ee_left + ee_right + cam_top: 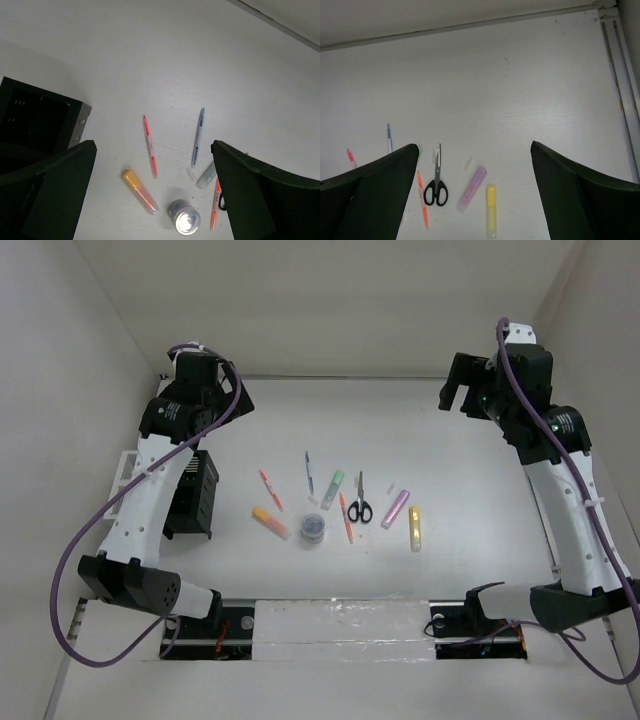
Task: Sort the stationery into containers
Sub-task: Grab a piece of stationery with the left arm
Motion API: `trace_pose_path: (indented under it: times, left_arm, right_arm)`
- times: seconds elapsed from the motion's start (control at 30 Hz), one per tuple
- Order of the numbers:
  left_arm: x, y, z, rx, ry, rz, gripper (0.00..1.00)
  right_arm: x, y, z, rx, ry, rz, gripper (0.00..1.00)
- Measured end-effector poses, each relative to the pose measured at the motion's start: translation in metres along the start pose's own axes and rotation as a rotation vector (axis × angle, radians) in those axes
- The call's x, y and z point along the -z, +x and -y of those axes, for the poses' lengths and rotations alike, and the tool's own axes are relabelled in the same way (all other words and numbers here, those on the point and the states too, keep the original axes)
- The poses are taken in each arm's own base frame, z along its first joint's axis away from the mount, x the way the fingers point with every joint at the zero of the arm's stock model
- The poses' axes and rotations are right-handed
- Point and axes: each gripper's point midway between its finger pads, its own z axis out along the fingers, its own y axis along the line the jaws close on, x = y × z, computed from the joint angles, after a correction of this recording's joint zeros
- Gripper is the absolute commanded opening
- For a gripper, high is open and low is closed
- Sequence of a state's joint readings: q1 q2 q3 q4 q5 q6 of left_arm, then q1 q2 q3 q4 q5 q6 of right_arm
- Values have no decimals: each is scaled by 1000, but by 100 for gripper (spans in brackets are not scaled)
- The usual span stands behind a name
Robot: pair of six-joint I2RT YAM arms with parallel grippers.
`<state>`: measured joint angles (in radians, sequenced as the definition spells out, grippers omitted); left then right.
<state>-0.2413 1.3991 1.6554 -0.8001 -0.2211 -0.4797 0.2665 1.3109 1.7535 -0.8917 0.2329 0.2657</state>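
The stationery lies in a row mid-table: red pen (266,488), grey pen (309,473), green highlighter (333,486), scissors (360,502), orange pen (346,518), pink highlighter (396,508), yellow highlighter (415,528), orange highlighter (270,522) and tub (313,528). The black holder (195,495) stands at the left. The white organiser (125,472) is partly hidden behind the left arm. My left gripper (222,398) is open and empty, high above the red pen (149,145) and tub (184,217). My right gripper (458,392) is open and empty, high above the scissors (436,182) and pink highlighter (471,188).
White walls enclose the table on the left, back and right. A small clear cap (468,163) lies by the pink highlighter. A metal rail (620,80) runs along the right edge. The arm bases sit at the near edge.
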Motion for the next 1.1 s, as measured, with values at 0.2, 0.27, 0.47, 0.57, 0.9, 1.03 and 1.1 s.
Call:
trace_pose_path:
  times: [0.2,0.27,0.47,0.57,0.9,1.03,1.1]
  left_arm:
    - [3,-5,2,4,7,13,100]
    - [3,-4,2,3,6,10,100]
    - [-5,10,14,-37,19,-29,100]
    - [-21,42,41,-107,27,-98,100]
    - [-75,165,8,-110,-159,-369,99]
    - [-85,181,0,-80,-196,-384,95]
    - [-93,191,-3,-72,-211,-398,95]
  right_arm:
    - [8,-7,9,-10,28,32,100]
    - [10,-8,10,-12,31,37,100]
    - [3,-1,8,4,38,6,100]
    - [-3,8,1,22,27,-27,100]
    - [-11,37,-19,75,-19,-105,100]
    - [-17,44,-26,88,-31,-128,100]
    - [-19,47,-29,95,-38,-138,100]
